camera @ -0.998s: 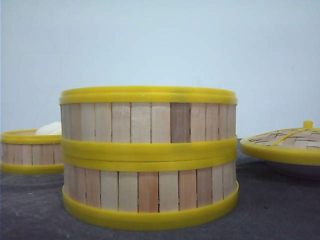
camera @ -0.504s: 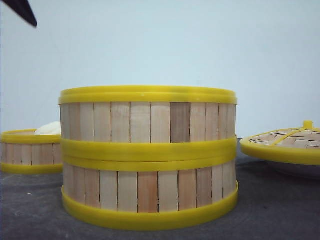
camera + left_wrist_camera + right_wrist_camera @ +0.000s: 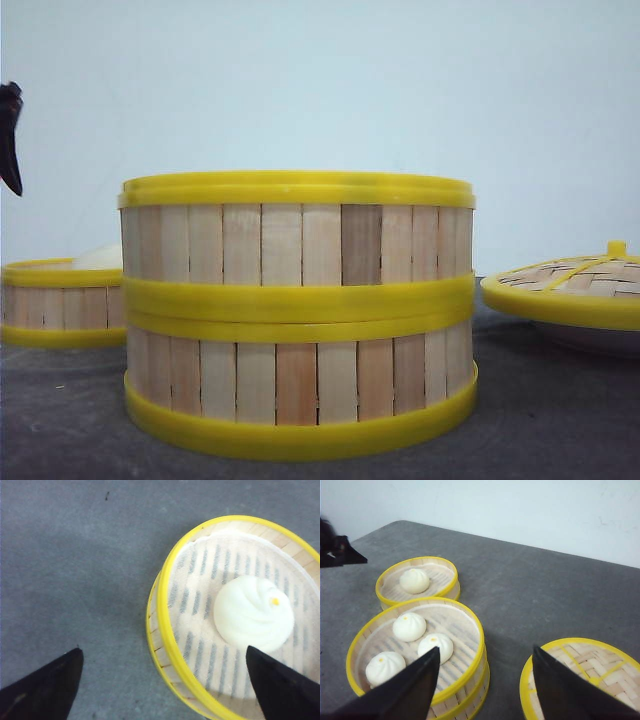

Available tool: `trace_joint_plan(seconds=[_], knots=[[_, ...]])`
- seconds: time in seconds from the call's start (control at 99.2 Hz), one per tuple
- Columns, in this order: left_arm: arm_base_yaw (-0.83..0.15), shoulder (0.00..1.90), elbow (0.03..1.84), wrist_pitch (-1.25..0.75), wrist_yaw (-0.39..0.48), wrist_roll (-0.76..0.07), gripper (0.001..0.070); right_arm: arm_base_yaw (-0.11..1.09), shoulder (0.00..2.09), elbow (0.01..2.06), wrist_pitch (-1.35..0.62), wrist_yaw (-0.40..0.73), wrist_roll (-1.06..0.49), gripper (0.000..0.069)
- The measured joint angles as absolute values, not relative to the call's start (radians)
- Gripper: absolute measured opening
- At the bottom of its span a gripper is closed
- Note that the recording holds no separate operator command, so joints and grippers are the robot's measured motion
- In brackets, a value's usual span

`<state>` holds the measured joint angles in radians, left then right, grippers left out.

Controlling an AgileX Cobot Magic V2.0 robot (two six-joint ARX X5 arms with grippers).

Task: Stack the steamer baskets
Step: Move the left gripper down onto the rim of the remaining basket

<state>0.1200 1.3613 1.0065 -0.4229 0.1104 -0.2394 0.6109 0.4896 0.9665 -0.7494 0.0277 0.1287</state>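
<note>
Steamer baskets sit on a dark grey table (image 3: 530, 590), none of them grasped. Left gripper (image 3: 165, 680) hangs with its black fingers (image 3: 45, 690) spread wide, above the single basket (image 3: 165, 645) that holds one white bun (image 3: 252, 612). Right gripper (image 3: 485, 680) is also spread apart, holding nothing, above the gap between the two-basket stack (image 3: 297, 315) and the woven lid (image 3: 580, 675). Three buns (image 3: 410, 626) lie in the stack's top basket. The single basket stands just beside the stack.
</note>
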Motion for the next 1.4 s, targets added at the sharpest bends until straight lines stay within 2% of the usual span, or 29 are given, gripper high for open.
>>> trace_joint_plan(seconds=[0.383, 0.635, 1.008, 1.059, 1.331, 1.402], knots=[[0.110, 1.615, 1.233, -0.566, 0.059, -0.252, 0.0622, 0.611, 0.490, 0.967, -0.744, 0.038, 0.128, 0.0360], [0.080, 1.702, 1.258, -0.580, 0.047, -0.252, 0.0457, 0.611, 0.490, 0.967, -0.744, 0.057, 0.128, 0.0360], [0.026, 1.770, 1.262, -0.547, -0.006, -0.252, 0.0424, 0.611, 0.490, 0.967, -0.744, 0.057, 0.128, 0.0360], [0.023, 1.784, 1.262, -0.548, -0.012, -0.252, 0.0392, 0.611, 0.490, 0.967, -0.744, 0.060, 0.128, 0.0357], [0.017, 1.800, 1.263, -0.553, -0.031, -0.256, 0.0123, 0.611, 0.490, 0.967, -0.744, 0.079, 0.128, 0.0339], [0.017, 1.800, 1.267, -0.559, -0.042, -0.257, 0.0086, 0.611, 0.490, 0.967, -0.742, 0.079, 0.128, 0.0339]])
